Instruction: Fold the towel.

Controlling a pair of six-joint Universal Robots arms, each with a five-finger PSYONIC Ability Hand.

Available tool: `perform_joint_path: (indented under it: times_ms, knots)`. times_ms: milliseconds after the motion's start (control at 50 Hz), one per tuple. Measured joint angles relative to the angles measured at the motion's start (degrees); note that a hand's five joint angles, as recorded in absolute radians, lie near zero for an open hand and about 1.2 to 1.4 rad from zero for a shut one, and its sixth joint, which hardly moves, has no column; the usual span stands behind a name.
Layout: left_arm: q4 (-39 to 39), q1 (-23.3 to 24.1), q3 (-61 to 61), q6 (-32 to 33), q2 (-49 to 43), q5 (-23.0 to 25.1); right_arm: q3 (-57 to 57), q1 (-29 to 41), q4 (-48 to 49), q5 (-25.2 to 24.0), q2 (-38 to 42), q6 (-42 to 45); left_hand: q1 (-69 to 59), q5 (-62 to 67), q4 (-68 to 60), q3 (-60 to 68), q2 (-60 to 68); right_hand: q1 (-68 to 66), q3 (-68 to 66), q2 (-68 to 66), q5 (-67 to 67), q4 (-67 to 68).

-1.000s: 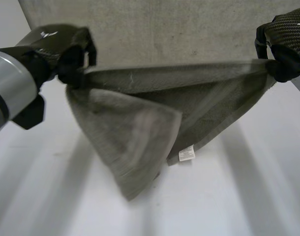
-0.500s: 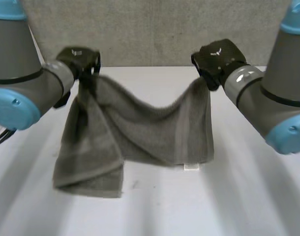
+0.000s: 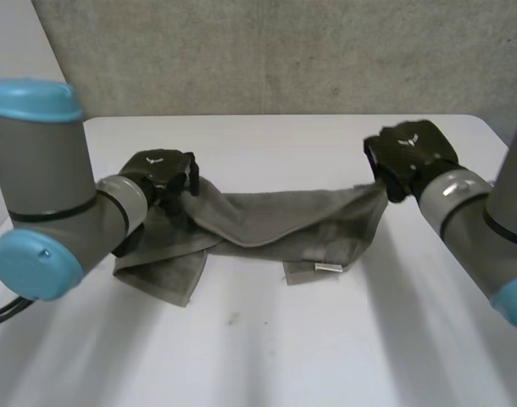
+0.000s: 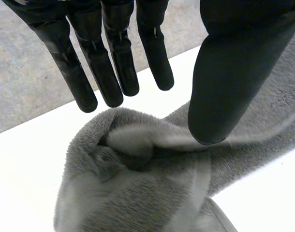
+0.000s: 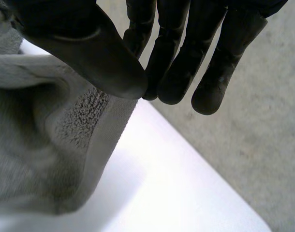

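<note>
towel is lying as a long grey bunch on the white table, with its small white label showing at the near edge. left hand is hovering over the towel's left end, its fingers straight and held away from the thumb, gripping nothing. right hand is pinching the towel's right corner between its thumb and fingers, holding that corner a little above the table.
</note>
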State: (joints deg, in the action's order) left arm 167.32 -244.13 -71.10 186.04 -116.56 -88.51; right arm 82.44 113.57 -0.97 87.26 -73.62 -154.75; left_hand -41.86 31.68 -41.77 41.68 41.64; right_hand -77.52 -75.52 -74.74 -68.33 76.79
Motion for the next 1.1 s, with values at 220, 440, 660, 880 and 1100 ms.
perform_joint_path:
  times_ms: [220,440,660,880,1100]
  knots:
    - [10.8,4.0,-3.6,-0.4,-0.2,-0.7,10.1,-11.2,6.9,-5.4,-2.3,-0.8,19.0,-18.9,18.7,-18.5,-18.5,0.0,0.0,0.0,0.0,0.0]
    - [13.0,6.0,-9.0,-0.4,0.8,-4.1,11.9,-14.4,10.3,-6.3,-1.2,-1.5,28.4,-28.5,28.5,-28.4,-28.5,0.0,0.0,0.0,0.0,0.0]
    - [15.5,5.7,-14.5,-0.3,-0.1,-9.3,12.7,-16.5,16.0,-5.4,0.5,-0.9,18.9,-18.7,19.0,-18.8,-18.8,0.0,0.0,0.0,0.0,0.0]
    - [20.6,5.1,-16.9,0.1,-3.1,-9.2,12.0,-18.6,16.7,-5.2,2.7,-0.9,7.6,-7.5,7.5,-7.4,-7.4,0.0,0.0,0.0,0.0,0.0]
    - [28.2,5.0,-13.7,0.5,-9.6,-8.3,12.8,-18.1,16.5,-5.4,3.0,-0.8,7.5,-7.4,7.5,-7.4,-7.3,0.0,0.0,0.0,0.0,0.0]
